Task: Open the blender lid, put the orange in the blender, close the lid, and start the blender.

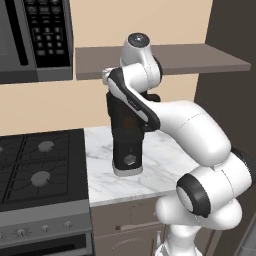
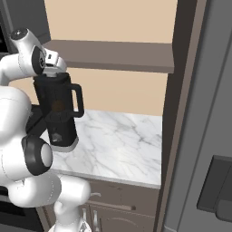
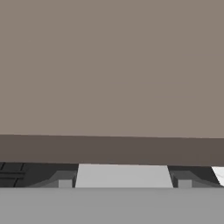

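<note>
Kitchen: white marble counter (image 2: 127,136) between a black gas stove (image 1: 40,165) on the left and a tall dark cabinet on the right; a brown shelf (image 1: 200,59) runs above.
Blender (image 1: 126,145): it stands on the counter near the stove, knob facing the near side, loop handle to the right.
Orange (image 2: 57,105): a faint orange glow shows inside the dark jar (I judge it is already in).
Blender lid (image 3: 121,176): its grey square plug lies just between the finger tips in the hand view.
Gripper (image 3: 124,183): jaws spread on both sides of the plug; gripping or not, I cannot tell.
Arm pose: elbow bent high, hand above the jar top, in front of the shelf.
Step advice: probably closing the lid; press it down level and centred, then go to the knob.
</note>
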